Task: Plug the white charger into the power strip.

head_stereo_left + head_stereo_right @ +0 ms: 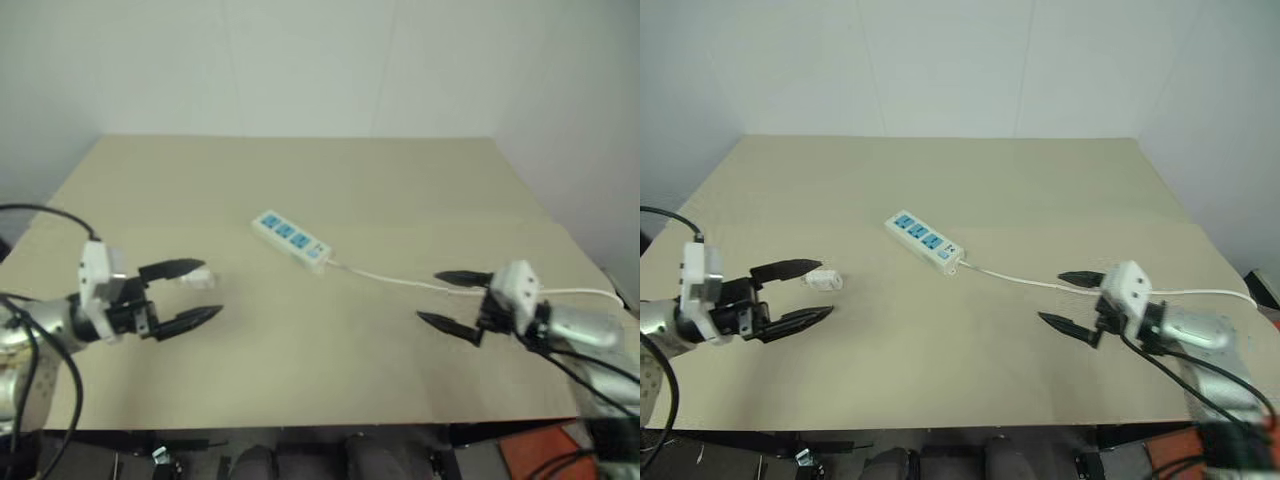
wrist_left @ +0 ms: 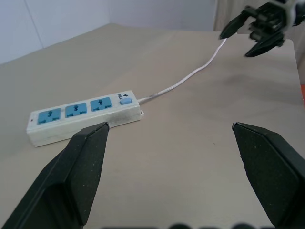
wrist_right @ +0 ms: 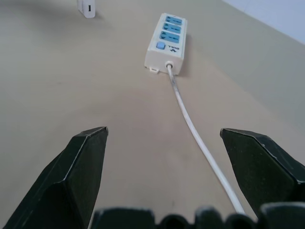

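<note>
A long white power strip (image 1: pixel 924 240) with three blue socket panels is seen lying flat near the middle of the beige table (image 1: pixel 970 170), set at a diagonal. A small blue switch sits at the end nearest the robot's right, and from that end a thin white cable (image 1: pixel 1015 278) is trailed across the table toward the right edge.

The white charger (image 1: pixel 822 279) is found on the table on the robot's left side, well apart from the power strip and unplugged. It lies just beside the upper fingertip of the left end effector (image 1: pixel 805 292), whose two black fingers are spread wide with nothing between them; whether the charger is touched by that fingertip cannot be told.

The right end effector (image 1: pixel 1068 300) is held above the table on the robot's right, its fingers likewise spread wide and empty, pointed toward the strip's switch end. The cable is seen running close by its upper finger. In the right wrist view the cable is shown leading from between the fingers straight to the power strip (image 3: pixel 167 42), with the charger (image 3: pixel 86 6) lying beyond it
</note>
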